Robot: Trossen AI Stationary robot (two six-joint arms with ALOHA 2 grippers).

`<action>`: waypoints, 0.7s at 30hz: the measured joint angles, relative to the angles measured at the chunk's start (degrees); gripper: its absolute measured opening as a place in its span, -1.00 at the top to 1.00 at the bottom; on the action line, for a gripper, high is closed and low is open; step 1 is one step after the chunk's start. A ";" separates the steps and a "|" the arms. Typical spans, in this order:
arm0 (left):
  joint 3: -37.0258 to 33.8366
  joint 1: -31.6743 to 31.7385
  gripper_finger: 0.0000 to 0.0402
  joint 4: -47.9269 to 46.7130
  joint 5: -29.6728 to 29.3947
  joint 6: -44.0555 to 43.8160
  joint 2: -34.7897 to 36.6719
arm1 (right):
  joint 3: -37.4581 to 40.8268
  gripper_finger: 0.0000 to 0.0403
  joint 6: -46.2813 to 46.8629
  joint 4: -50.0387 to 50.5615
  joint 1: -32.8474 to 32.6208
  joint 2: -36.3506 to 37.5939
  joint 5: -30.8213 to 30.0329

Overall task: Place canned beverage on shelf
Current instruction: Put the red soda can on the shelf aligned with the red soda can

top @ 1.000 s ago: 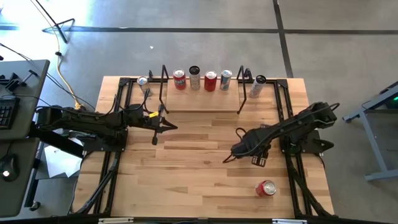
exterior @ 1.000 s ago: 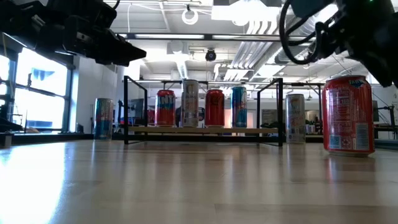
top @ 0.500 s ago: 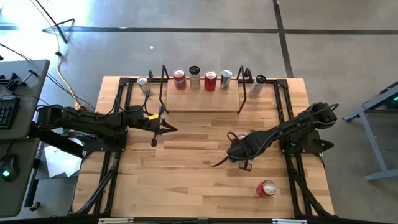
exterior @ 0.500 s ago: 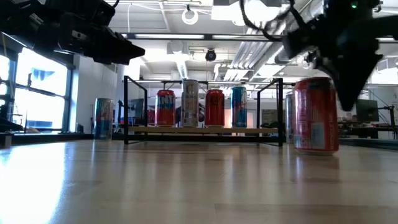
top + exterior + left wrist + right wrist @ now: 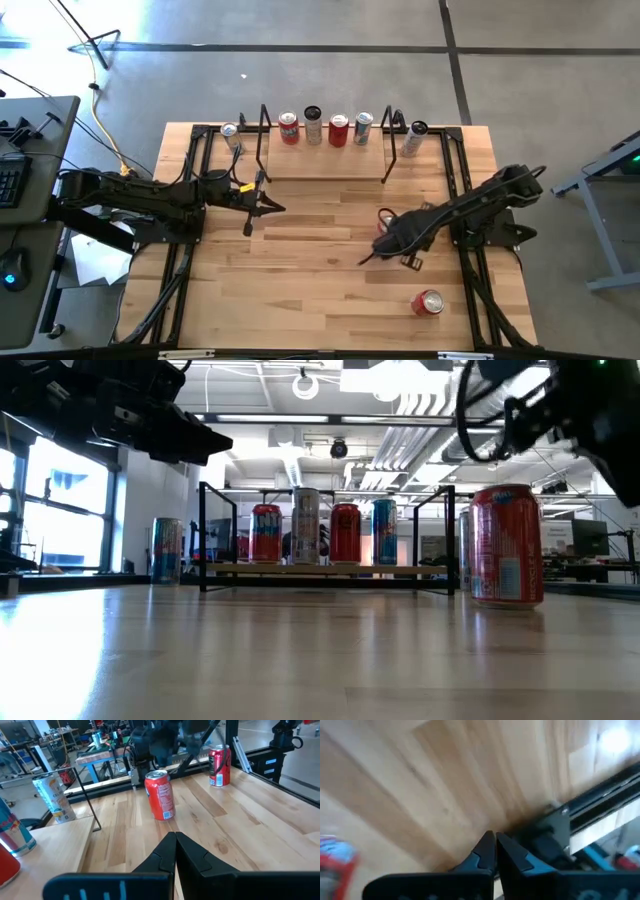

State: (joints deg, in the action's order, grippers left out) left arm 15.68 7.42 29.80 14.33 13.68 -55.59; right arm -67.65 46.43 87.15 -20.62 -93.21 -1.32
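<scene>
A red canned beverage (image 5: 383, 224) (image 5: 507, 545) (image 5: 160, 795) stands upright on the table's right half, in front of the shelf (image 5: 325, 166) (image 5: 325, 569). My right gripper (image 5: 362, 259) (image 5: 493, 839) is shut, just near of the can and above the bare wood, touching nothing. My left gripper (image 5: 281, 207) (image 5: 175, 837) is shut and hovers left of centre, pointing right toward the can. Several cans (image 5: 325, 128) stand in a row along the shelf's far edge.
A second red can (image 5: 428, 302) (image 5: 219, 766) stands near the table's front right. One silver can (image 5: 229, 133) stands left of the shelf and another (image 5: 417, 132) right of it. Black rails (image 5: 190, 200) run along both table sides.
The red can has slid a little toward the table's left and stays upright. My right arm swung toward the left beside the can, then drew back to the right and up, clear of it.
</scene>
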 joint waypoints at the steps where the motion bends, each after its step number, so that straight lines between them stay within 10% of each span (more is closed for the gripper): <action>1: 0.00 0.00 1.00 0.00 -0.01 -0.11 0.00 | 1.54 1.00 -0.72 -1.23 0.00 0.35 -0.81; 16: 0.00 0.02 1.00 0.00 -0.15 -0.12 0.00 | 16.43 1.00 -6.21 -45.09 -0.92 8.39 -9.20; 21: 0.00 0.02 1.00 0.01 -0.47 -0.16 0.00 | 9.46 1.00 -7.22 -36.95 -0.96 8.45 -9.35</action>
State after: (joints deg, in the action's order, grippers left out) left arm 15.68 7.44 29.81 13.87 13.52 -55.59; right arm -58.18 39.21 50.20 -21.58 -84.76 -10.67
